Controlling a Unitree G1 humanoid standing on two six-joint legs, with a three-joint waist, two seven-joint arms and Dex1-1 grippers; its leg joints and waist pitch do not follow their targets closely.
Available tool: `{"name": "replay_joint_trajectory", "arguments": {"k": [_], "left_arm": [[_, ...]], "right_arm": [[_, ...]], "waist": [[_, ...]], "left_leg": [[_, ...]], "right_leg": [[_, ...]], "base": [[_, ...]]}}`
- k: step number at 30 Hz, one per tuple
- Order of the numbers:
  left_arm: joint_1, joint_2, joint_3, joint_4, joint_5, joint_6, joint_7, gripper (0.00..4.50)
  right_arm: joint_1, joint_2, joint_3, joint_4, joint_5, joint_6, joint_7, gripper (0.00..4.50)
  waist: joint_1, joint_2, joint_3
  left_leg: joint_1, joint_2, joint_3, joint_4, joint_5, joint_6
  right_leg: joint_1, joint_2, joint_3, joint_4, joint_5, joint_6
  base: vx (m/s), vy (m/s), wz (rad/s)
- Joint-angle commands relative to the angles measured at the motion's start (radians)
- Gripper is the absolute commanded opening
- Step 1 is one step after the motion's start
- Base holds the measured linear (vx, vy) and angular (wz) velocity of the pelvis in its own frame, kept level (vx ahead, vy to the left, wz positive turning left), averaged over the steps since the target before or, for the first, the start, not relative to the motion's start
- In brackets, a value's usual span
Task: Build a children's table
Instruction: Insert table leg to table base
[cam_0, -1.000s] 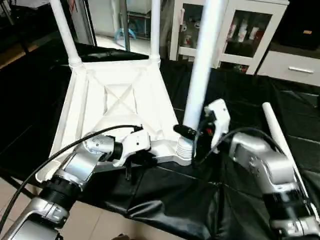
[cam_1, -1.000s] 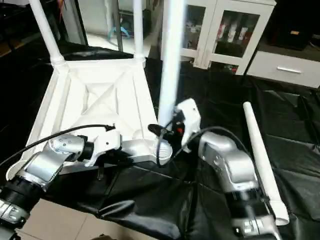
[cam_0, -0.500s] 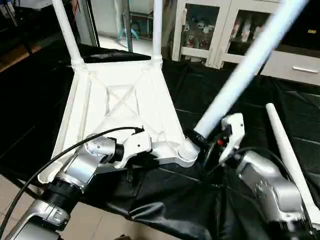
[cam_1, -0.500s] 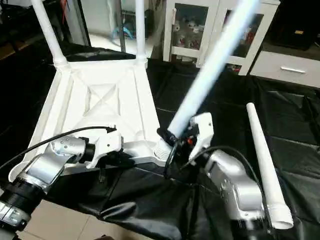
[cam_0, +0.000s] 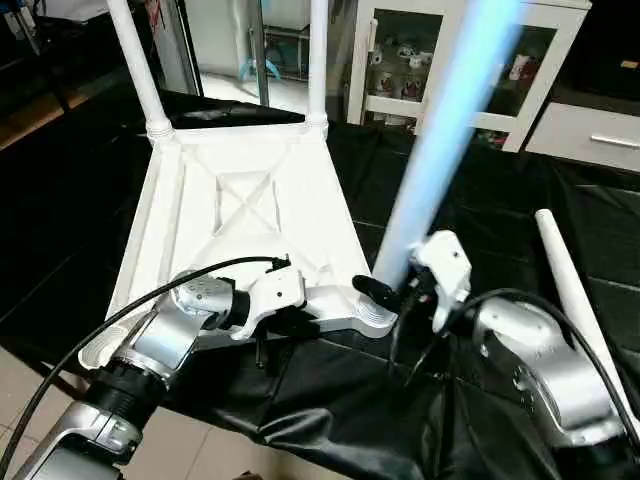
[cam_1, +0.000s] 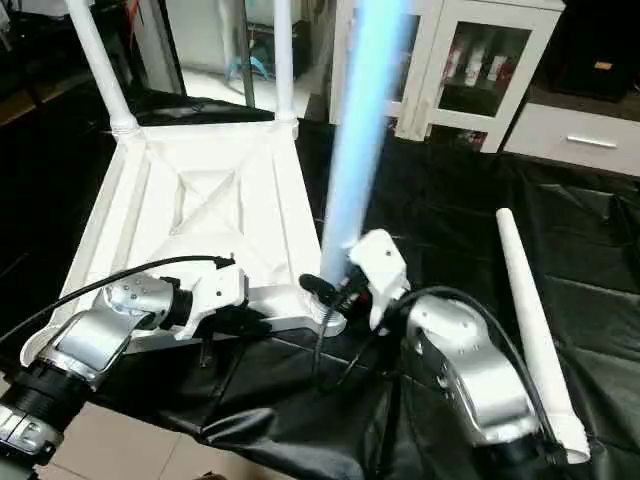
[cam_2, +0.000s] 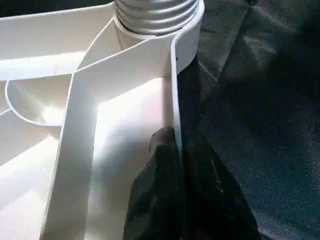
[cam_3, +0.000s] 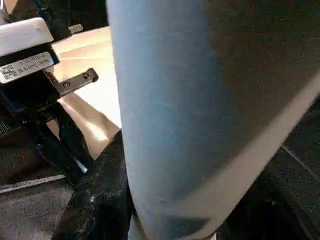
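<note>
The children's table lies upside down; its white tabletop shows the X-ribbed underside. Two legs stand upright in the far corner sockets. My right gripper is shut on a third leg near its base, and the leg leans slightly right. Its threaded end sits in the near right corner socket. In the right wrist view that leg lies against a black finger. My left gripper is shut on the tabletop's near rim, just left of that socket.
A fourth white leg lies loose on the black-covered work table to the right of my right arm. White glass-door cabinets stand behind the table. The table's front edge runs just below both grippers.
The leg in my right gripper swung from upright to a strong rightward tilt, then back to nearly upright. The left gripper stayed clamped on the rim.
</note>
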Motion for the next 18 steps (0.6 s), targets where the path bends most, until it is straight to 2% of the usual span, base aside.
{"name": "replay_joint_trajectory", "arguments": {"k": [1, 4, 7, 8, 9, 10, 11, 15, 18], "left_arm": [[0.011, -0.005, 0.026, 0.015, -0.001, 0.004, 0.069, 0.0], [0.015, -0.004, 0.025, 0.009, -0.001, 0.007, 0.067, 0.0], [0.017, -0.004, 0.024, 0.007, -0.002, 0.009, 0.065, 0.0], [0.02, -0.004, 0.024, 0.003, -0.002, 0.01, 0.066, 0.0], [0.021, -0.004, 0.025, 0.001, -0.003, 0.011, 0.066, 0.0], [0.021, -0.004, 0.025, 0.0, -0.003, 0.011, 0.066, 0.0], [0.023, -0.005, 0.026, -0.003, -0.004, 0.013, 0.068, 0.0], [0.028, -0.004, 0.028, -0.005, -0.005, 0.015, 0.073, 0.0], [0.03, -0.001, 0.029, -0.005, -0.006, 0.017, 0.074, 0.0]], "right_arm": [[0.029, -0.008, 0.065, 0.067, -0.02, 0.083, 0.026, 1.84], [-0.036, -0.003, 0.073, 0.112, -0.008, 0.141, 0.045, 1.84], [-0.059, 0.001, 0.076, 0.139, -0.009, 0.153, 0.052, 1.84], [-0.076, 0.014, 0.064, 0.172, -0.013, 0.138, 0.035, 1.84], [-0.081, 0.023, 0.054, 0.189, -0.014, 0.128, 0.023, 1.84], [-0.082, 0.026, 0.051, 0.193, -0.014, 0.126, 0.021, 1.84], [-0.078, 0.029, 0.047, 0.199, -0.012, 0.121, 0.018, 1.84], [-0.032, 0.023, 0.058, 0.2, -0.008, 0.129, 0.031, 1.84], [-0.015, 0.024, 0.068, 0.217, -0.018, 0.129, 0.032, 1.84]], "waist": [[-0.002, -0.013, -0.033], [-0.004, -0.012, -0.033], [-0.006, -0.014, -0.032], [-0.008, -0.02, -0.032], [-0.009, -0.018, -0.031], [-0.01, -0.016, -0.03], [-0.012, -0.019, -0.029], [-0.018, -0.019, -0.027], [-0.022, -0.019, -0.026]], "left_leg": [[0.008, 0.098, -0.054, -0.089, -0.233, 0.014], [0.01, 0.098, -0.056, -0.089, -0.24, 0.008], [0.011, 0.099, -0.057, -0.09, -0.257, 0.0], [0.011, 0.099, -0.057, -0.091, -0.267, -0.003], [0.011, 0.098, -0.058, -0.091, -0.268, -0.004], [0.011, 0.098, -0.059, -0.091, -0.274, -0.007], [0.01, 0.098, -0.06, -0.092, -0.283, -0.008], [0.013, 0.098, -0.064, -0.096, -0.322, -0.015], [0.019, 0.096, -0.064, -0.096, -0.349, -0.018]], "right_leg": [[0.019, -0.126, 0.085, -0.104, -0.4, -0.122], [0.017, -0.126, 0.084, -0.107, -0.429, -0.118], [0.016, -0.127, 0.085, -0.108, -0.446, -0.111], [0.015, -0.127, 0.083, -0.11, -0.459, -0.108], [0.014, -0.129, 0.084, -0.109, -0.465, -0.109], [0.013, -0.131, 0.084, -0.113, -0.481, -0.106], [0.014, -0.13, 0.084, -0.114, -0.498, -0.098], [0.012, -0.129, 0.084, -0.118, -0.528, -0.084], [0.007, -0.128, 0.085, -0.124, -0.561, -0.072]], "base": [[0.0, 0.0, 0.0], [0.0, 0.0, 0.0], [0.0, 0.0, 0.0], [0.0, 0.0, 0.0], [0.0, 0.0, 0.0], [0.0, 0.0, 0.0], [0.0, 0.0, 0.0], [0.0, 0.0, 0.0], [0.0, 0.0, 0.0]]}}
